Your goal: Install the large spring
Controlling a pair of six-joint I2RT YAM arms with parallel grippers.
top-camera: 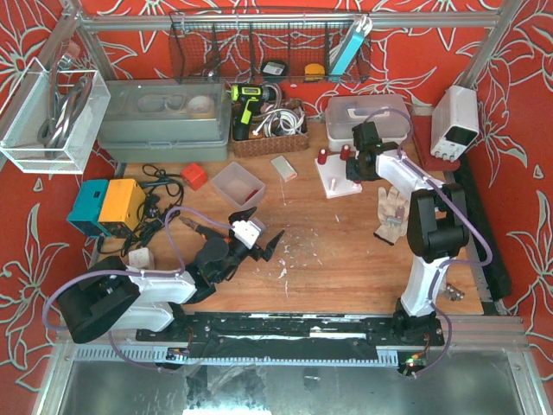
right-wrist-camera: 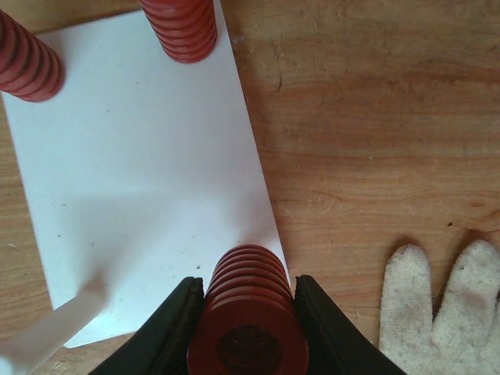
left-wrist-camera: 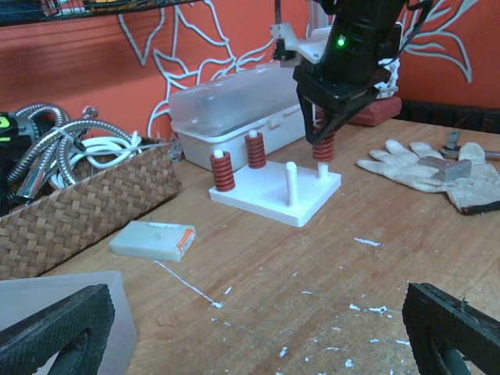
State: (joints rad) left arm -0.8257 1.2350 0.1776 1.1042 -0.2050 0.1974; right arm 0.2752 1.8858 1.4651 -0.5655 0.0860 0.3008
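A white base plate with upright pegs lies at the back right of the table. Two red springs sit on its far pegs, and one peg stands bare. My right gripper is shut on the large red spring and holds it upright over the plate's corner. In the left wrist view this spring has a short bit of white peg showing under it. My left gripper is open and empty above the table's middle left, with its fingers wide apart.
A white work glove lies right of the plate. A wicker basket of cables and a white lidded box stand behind it. A small white block and a clear tub lie to its left.
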